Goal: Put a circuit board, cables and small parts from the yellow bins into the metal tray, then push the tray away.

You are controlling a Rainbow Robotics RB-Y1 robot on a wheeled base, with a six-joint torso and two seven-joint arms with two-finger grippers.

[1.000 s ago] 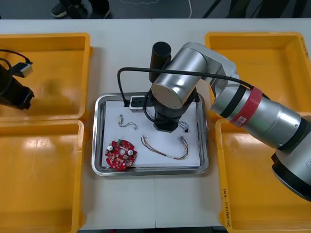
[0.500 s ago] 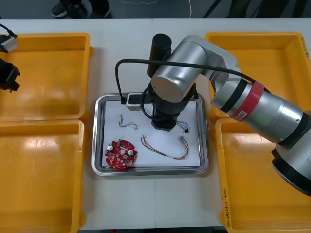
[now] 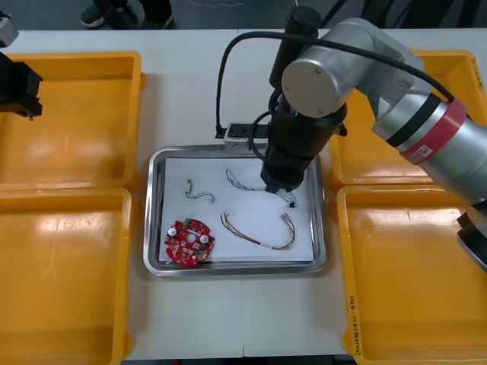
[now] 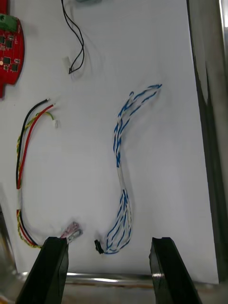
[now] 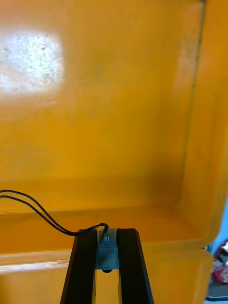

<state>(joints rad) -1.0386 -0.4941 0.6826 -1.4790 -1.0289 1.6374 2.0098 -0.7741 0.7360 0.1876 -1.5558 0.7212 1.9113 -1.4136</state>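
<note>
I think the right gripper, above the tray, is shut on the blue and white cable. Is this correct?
No. The right gripper, above the tray, is open; the blue and white cable lies free on the tray, as the right wrist view shows.

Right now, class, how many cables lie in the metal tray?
3. The twisted blue and white cable ends between the right gripper's open fingers; the red and yellow cable lies beside it; the black cable lies beyond the circuit board. The arm may hide more.

Light table (image 3: pixel 183 84), dark floor (image 3: pixel 46 14) beyond its far edge
</note>
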